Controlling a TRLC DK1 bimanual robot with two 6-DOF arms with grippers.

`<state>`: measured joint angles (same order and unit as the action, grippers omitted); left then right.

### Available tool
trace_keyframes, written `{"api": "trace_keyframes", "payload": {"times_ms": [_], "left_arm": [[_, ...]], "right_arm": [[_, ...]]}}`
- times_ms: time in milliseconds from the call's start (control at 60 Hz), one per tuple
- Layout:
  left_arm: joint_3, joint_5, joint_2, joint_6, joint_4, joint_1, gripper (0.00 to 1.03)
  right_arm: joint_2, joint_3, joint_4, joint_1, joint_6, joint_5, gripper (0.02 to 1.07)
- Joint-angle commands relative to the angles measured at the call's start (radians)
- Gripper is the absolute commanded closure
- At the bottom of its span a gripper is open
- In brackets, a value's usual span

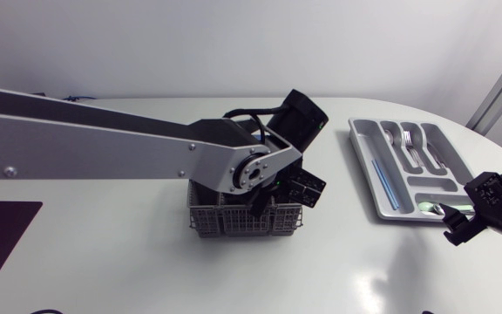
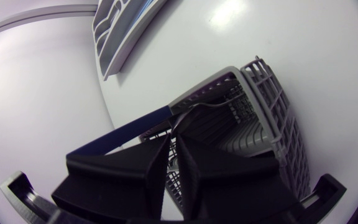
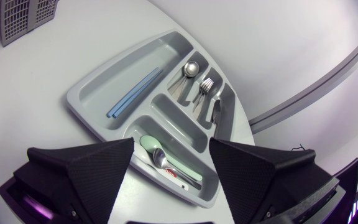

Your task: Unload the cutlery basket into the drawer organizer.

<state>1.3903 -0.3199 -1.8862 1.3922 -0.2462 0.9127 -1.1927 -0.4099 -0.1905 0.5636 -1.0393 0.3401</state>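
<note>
One cutlery basket [image 1: 234,223] | one drawer organizer [image 1: 369,179] | left gripper [image 2: 173,140] in basket, grip not discernible | right gripper [image 3: 171,144] spread, empty | blue handle [image 2: 129,132]: left wrist view, a bit in head view

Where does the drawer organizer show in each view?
Head view: drawer organizer at the right, beside the right claw.
Left wrist view: ahead of the left claw, beyond the cutlery basket.
Right wrist view: just ahead of the open right claw.
Shared landmark: the cutlery basket, in all three.
</note>
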Motion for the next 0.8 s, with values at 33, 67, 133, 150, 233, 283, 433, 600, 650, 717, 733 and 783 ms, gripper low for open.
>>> {"api": "trace_keyframes", "payload": {"times_ms": [33, 67, 133, 150, 233, 283, 433, 600, 650, 717, 733, 783], "left_arm": [[0.015, -0.001, -0.03, 0.036, -0.008, 0.009, 0.81], [0.016, -0.001, -0.03, 0.036, -0.007, 0.009, 0.81], [0.016, -0.001, -0.033, 0.037, -0.002, 0.009, 0.75], [0.015, -0.001, -0.033, 0.037, 0.004, 0.009, 0.72], [0.015, -0.001, -0.036, 0.039, 0.015, 0.009, 0.69], [0.015, -0.002, -0.039, 0.041, 0.016, 0.009, 0.69], [0.003, -0.001, -0.048, 0.041, 0.022, 0.012, 0.75], [-0.017, -0.001, -0.042, 0.041, 0.021, 0.018, 0.83], [-0.024, -0.001, -0.037, 0.041, 0.021, 0.022, 0.84], [-0.033, -0.001, -0.028, 0.037, 0.021, 0.026, 0.86], [-0.034, -0.001, -0.028, 0.037, 0.021, 0.026, 0.87], [-0.043, 0.001, -0.025, 0.037, 0.019, 0.028, 0.89]], "right_arm": [[-0.002, 0.025, -0.007, -0.01, 0.018, 0.002, 0.2], [-0.004, 0.025, -0.007, -0.01, 0.018, 0.002, 0.2], [-0.004, 0.026, -0.007, -0.011, 0.016, 0.002, 0.2], [-0.005, 0.026, -0.007, -0.01, 0.016, 0.002, 0.2], [-0.005, 0.028, -0.007, -0.011, 0.015, 0.002, 0.2], [-0.007, 0.028, -0.007, -0.01, 0.013, 0.002, 0.2], [-0.011, 0.028, -0.007, -0.01, 0.007, 0.002, 0.2], [-0.015, 0.026, -0.007, -0.011, 0.004, 0.002, 0.2], [-0.015, 0.026, -0.007, -0.011, 0.004, 0.002, 0.2], [-0.015, 0.026, -0.007, -0.011, 0.004, 0.002, 0.2], [-0.015, 0.026, -0.007, -0.011, 0.004, 0.002, 0.2], [-0.015, 0.028, -0.007, -0.011, 0.004, 0.002, 0.2]]}}
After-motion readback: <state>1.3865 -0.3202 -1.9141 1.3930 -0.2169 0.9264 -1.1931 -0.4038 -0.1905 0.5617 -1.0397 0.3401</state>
